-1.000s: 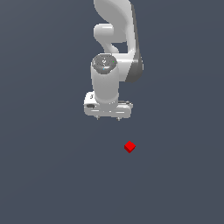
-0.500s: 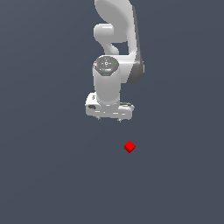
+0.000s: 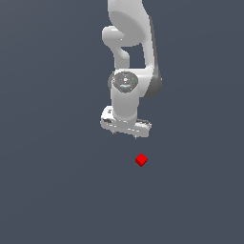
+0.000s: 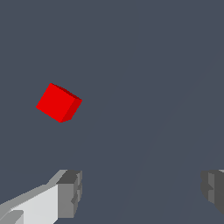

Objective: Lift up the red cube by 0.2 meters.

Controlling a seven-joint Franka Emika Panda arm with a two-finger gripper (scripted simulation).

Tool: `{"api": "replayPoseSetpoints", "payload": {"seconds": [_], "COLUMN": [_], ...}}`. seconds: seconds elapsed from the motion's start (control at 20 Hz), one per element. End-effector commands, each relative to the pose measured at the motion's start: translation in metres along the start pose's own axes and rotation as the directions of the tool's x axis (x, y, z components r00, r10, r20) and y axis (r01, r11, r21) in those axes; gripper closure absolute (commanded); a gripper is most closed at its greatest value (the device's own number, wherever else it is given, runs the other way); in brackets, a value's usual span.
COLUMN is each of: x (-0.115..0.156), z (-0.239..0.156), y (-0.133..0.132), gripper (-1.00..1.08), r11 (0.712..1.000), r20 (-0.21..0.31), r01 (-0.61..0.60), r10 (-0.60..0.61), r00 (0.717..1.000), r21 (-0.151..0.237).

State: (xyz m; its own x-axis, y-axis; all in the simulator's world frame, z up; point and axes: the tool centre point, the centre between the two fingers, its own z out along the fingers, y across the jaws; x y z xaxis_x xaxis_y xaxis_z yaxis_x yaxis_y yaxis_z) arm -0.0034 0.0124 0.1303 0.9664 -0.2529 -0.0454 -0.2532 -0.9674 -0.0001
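The red cube (image 3: pixel 141 159) is tiny and plain, resting alone on the dark grey floor. The white arm hangs above it, and my gripper (image 3: pixel 125 135) points down, a little toward the exterior view's left of the cube and higher in that picture. In the wrist view the red cube (image 4: pixel 58 103) lies ahead of the two grey fingertips (image 4: pixel 70 193), outside the gap between them. My gripper (image 4: pixel 142 192) is open and holds nothing.
A plain dark grey floor (image 3: pixel 57 190) stretches all around the cube. Only the white arm (image 3: pixel 127 57) rises over it.
The gripper has shifted a little toward the exterior view's right and closer to the cube. The wrist has turned slightly. The cube has stayed in place.
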Motion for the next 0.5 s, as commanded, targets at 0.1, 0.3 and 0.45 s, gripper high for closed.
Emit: {"api": "replayPoseSetpoints", "payload": {"seconds": [0.1,0.3,0.45], "x": [0.004,0.010,0.016], "z": [0.018,0.035,0.048], "y": [-0.018,-0.035,-0.047], "gripper": [-0.92,-0.92,-0.92], "r11": [0.996,0.984,0.971], "r20": [-0.007,-0.013,-0.018], "r01": [-0.091,-0.176,-0.241], "r10": [0.091,0.176,0.241], "r00": [0.996,0.984,0.970], "r21": [0.002,0.005,0.008]}}
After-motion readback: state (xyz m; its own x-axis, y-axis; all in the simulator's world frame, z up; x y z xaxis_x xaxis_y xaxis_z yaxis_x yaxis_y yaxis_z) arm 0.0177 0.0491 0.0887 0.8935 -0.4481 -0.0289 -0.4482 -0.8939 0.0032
